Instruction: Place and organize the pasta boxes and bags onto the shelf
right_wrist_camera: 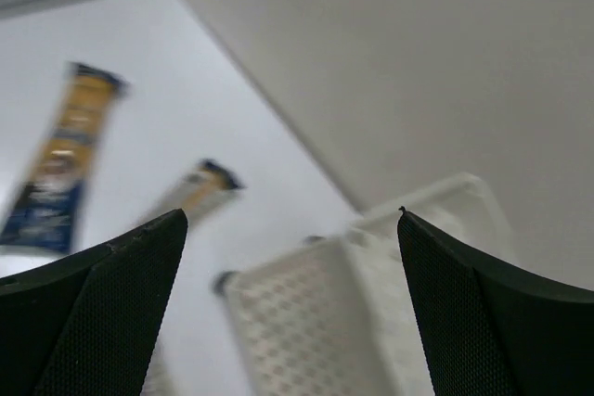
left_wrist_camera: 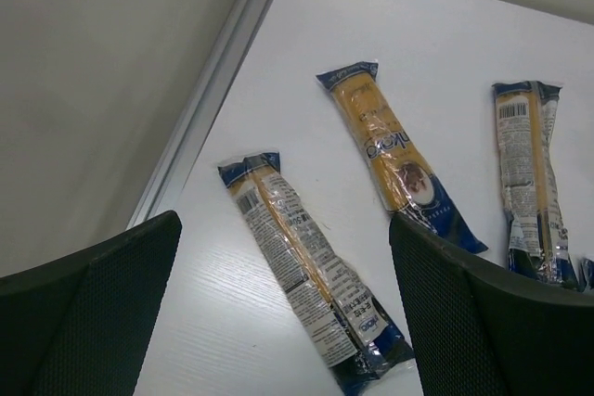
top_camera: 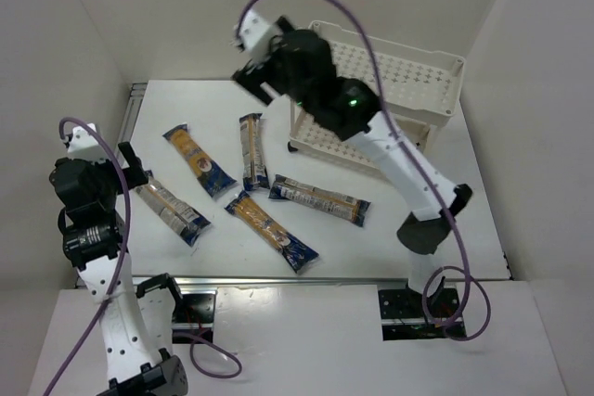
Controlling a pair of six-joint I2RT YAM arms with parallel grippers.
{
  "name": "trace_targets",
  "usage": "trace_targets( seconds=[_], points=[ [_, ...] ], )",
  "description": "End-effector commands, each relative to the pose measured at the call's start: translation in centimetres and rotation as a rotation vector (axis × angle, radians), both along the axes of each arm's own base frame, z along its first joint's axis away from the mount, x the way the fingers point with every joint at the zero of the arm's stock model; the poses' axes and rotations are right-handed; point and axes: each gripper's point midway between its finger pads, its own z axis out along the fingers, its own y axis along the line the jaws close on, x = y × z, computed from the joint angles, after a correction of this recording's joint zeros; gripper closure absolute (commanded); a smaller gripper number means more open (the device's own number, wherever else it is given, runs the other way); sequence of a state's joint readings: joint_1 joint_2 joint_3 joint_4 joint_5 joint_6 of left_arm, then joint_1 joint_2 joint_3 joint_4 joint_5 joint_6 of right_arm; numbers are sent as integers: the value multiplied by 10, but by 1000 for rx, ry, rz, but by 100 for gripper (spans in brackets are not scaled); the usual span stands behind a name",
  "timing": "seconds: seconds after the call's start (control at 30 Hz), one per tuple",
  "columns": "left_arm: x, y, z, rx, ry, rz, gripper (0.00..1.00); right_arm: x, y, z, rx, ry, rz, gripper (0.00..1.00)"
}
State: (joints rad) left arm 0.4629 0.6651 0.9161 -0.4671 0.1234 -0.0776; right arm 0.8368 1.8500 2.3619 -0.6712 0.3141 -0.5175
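Observation:
Five long pasta packets lie flat on the white table: one far left (top_camera: 170, 210), one angled (top_camera: 198, 161), one near upright (top_camera: 251, 150), one at the front (top_camera: 272, 230) and one at centre right (top_camera: 319, 199). The cream-white two-tier shelf (top_camera: 380, 90) stands at the back right with nothing on its top tray. My left gripper (top_camera: 135, 166) is open and empty above the far-left packet (left_wrist_camera: 311, 271); two more packets (left_wrist_camera: 394, 155) (left_wrist_camera: 531, 173) show beyond it. My right gripper (top_camera: 252, 81) is open and empty, raised left of the shelf (right_wrist_camera: 306, 322), which looks blurred.
White walls enclose the table on the left, back and right. A metal rail (left_wrist_camera: 213, 90) runs along the table's left edge. Purple cables loop over both arms. The shelf's lower tray (top_camera: 325, 141) sits close to the upright packet.

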Motion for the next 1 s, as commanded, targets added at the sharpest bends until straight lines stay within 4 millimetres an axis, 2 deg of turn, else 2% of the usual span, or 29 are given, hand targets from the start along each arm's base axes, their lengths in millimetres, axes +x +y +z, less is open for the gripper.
trace_targets(
  seconds=[0.0,0.03,0.07,0.1,0.13,0.2,0.23,0.3,0.33,0.37,0.4,0.43,0.47,0.5,0.6,0.67,0.7,0.73,0.77,0.8,0.87,0.97],
  points=[
    [-8,1,9,-30,-63,50,0,-48,34,35,168,33,99,1],
    [-12,4,5,-38,-63,75,0,-57,57,6,135,115,175,1],
    [-14,3,-1,-69,-60,94,0,-71,74,-31,69,227,245,1],
    [-16,8,-1,-67,-59,115,0,-80,88,-59,39,308,295,1],
    [-17,6,-3,-80,-64,119,0,-95,104,-107,-1,458,365,1],
    [-22,12,0,-88,-82,169,0,-110,104,-153,-54,583,388,1],
    [-23,12,5,-78,-104,168,0,-126,99,-194,-94,700,402,1],
    [-21,13,-6,-87,-85,169,0,-139,92,-233,-128,795,398,1],
    [-23,14,-6,-82,-95,178,0,-155,82,-275,-204,869,383,1],
    [-23,15,-11,-86,-86,178,0,-164,80,-290,-228,881,370,1],
    [-24,19,-13,-92,-89,205,0,-165,81,-300,-230,868,369,1],
    [-24,16,-11,-92,-98,191,0,-168,73,-321,-263,892,347,1],
    [-23,18,-15,-95,-98,192,0,-169,74,-332,-269,901,320,1],
    [-23,20,-12,-103,-114,205,0,-166,74,-338,-274,896,309,1],
    [-19,15,-28,-167,-104,183,0,-157,74,-360,-288,884,260,1],
    [-17,13,-29,-181,-110,167,0,-161,70,-374,-306,883,253,1],
    [-17,18,-32,-182,-103,189,0,-166,69,-381,-313,888,246,1],
    [-17,18,-32,-182,-102,189,0,-174,63,-395,-341,906,245,1],
    [-18,18,-32,-185,-104,188,0,-171,63,-399,-330,895,227,1],
    [-18,18,-32,-185,-104,188,0,-177,64,-404,-329,902,230,1],
    [-19,20,-36,-189,-97,198,0,-179,64,-421,-317,934,200,1],
    [-18,21,-38,-193,-89,199,0,-175,66,-440,-301,954,137,1]
  ],
)
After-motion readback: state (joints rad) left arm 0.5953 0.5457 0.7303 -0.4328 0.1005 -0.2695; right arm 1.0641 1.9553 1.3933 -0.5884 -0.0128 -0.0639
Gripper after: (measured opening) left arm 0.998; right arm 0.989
